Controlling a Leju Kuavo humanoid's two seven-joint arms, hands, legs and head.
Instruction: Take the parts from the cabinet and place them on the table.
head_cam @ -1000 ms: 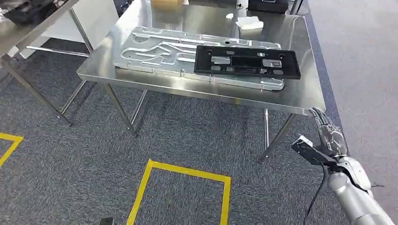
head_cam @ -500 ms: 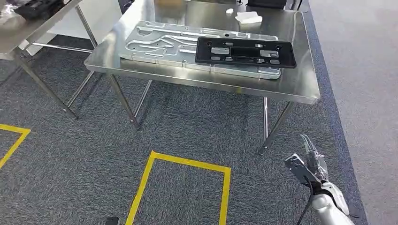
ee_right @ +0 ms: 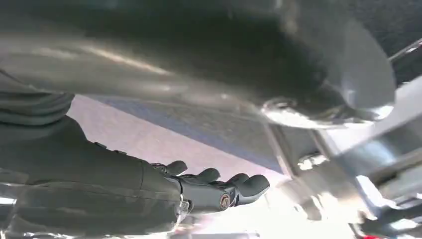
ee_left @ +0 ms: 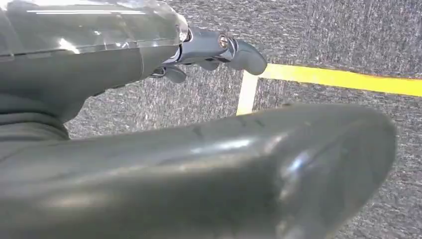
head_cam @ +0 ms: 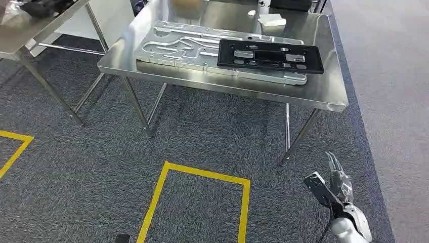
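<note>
A long silver metal plate [head_cam: 192,48] lies on the steel table [head_cam: 324,96] in the head view. A black rectangular frame part [head_cam: 269,55] lies on the plate's right half. My right hand [head_cam: 338,179] is held out at the lower right, at about table-top height in front of the table's near right corner, fingers straight and apart, holding nothing. The right wrist view shows the same hand [ee_right: 214,189] empty, in front of the table. In the left wrist view my left hand [ee_left: 219,50] is over the grey carpet with nothing in it, fingers stretched out.
A yellow tape square [head_cam: 245,197] marks the carpet in front of the table. A second steel table [head_cam: 30,38] with dark items stands at the far left. A white object [head_cam: 271,20] lies at the main table's far side. Smooth grey floor [head_cam: 394,76] runs along the right.
My right hand has dropped from beside the table's near right corner to about table-top height in front of it. The camera has shifted a little, so the table sits slightly differently in the picture.
</note>
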